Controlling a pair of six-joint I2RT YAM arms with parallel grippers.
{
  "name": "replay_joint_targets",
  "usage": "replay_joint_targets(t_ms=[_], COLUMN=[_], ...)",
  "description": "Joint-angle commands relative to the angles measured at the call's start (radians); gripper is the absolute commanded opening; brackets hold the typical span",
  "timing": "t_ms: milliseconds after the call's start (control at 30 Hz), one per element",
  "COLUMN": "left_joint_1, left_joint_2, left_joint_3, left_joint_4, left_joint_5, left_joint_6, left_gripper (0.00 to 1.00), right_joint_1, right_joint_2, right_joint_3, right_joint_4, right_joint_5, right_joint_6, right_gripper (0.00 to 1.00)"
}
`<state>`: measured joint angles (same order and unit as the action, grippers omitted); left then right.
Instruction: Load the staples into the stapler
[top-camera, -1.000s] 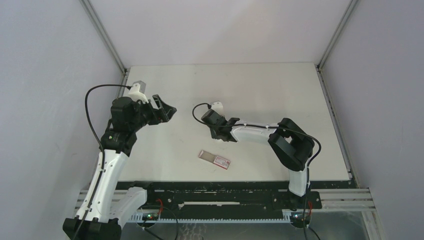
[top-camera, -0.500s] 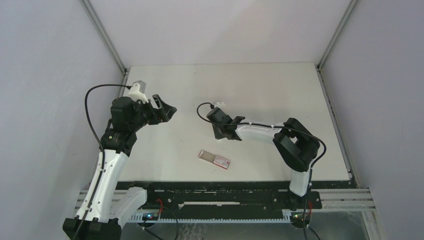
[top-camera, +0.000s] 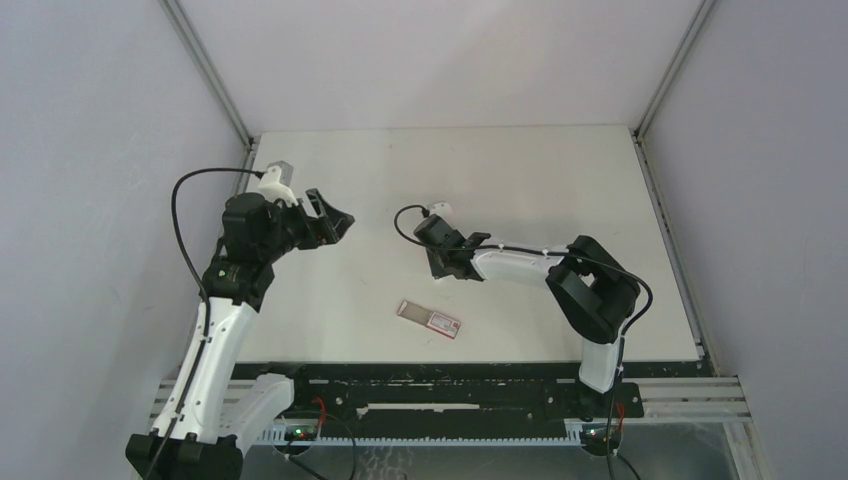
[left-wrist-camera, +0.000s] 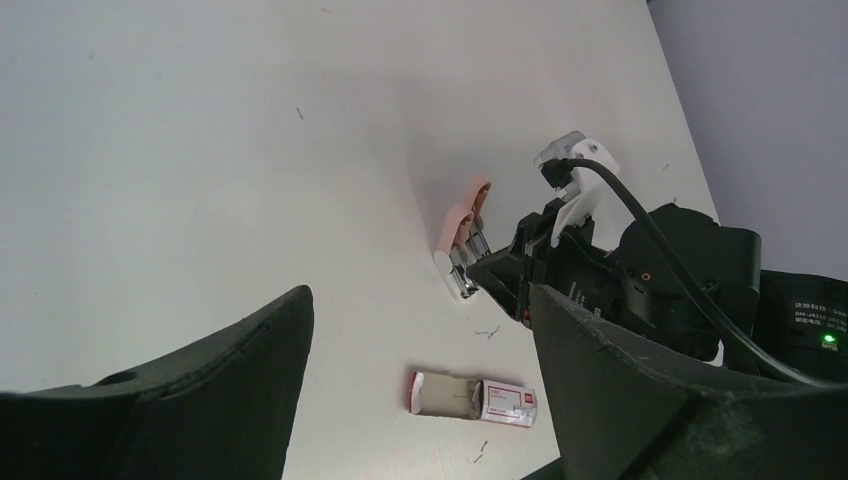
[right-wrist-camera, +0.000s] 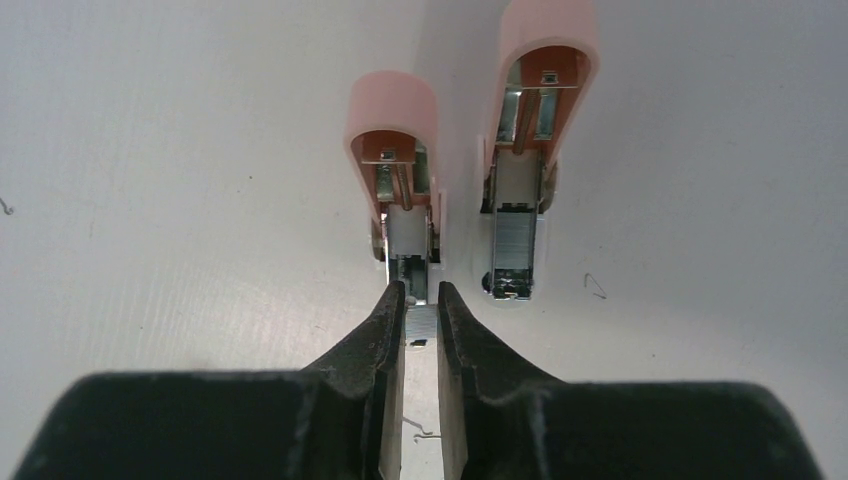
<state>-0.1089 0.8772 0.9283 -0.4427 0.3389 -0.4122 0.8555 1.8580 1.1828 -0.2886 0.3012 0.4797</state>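
Pinching a silvery strip of staples at the rail of the glossy pink, round-nosed stapler (right-wrist-camera: 392, 130) with the right gripper (right-wrist-camera: 421, 300), matte black. Holding the left gripper (left-wrist-camera: 418, 295) spread wide at nine o'clock. Spotting the flat rectangular pink-red staples box (top-camera: 430, 319), white-labelled, at six o'clock.

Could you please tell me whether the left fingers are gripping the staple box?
No, the staple box lies on the table, apart from the open left fingers.
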Motion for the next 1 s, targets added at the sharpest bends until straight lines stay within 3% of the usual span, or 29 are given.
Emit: replay_joint_targets(t_ms=[0,600,967], left_joint_1=[0.009,0.011,0.015], left_joint_2=[0.000,0.011,0.016], left_joint_3=[-0.033,-0.033,-0.036], left_joint_4=[0.039,0.039,0.043], left_joint_5=[0.024,0.028,0.033], left_joint_6=[-0.014,-0.017,-0.016], left_gripper=[0.83,0.83,0.83], right_joint_1=[-0.022,-0.039,-0.042], right_joint_2=[-0.031,-0.114,-0.071], right_joint_3=[-0.011,-0.023,-0.039], right_joint_4=[-0.001,0.061,0.144], right_joint_5=[0.042,-0.061,-0.147], right_joint_6=[-0.028,-0.109,-0.236], right_gripper=[0.12,0.12,0.12])
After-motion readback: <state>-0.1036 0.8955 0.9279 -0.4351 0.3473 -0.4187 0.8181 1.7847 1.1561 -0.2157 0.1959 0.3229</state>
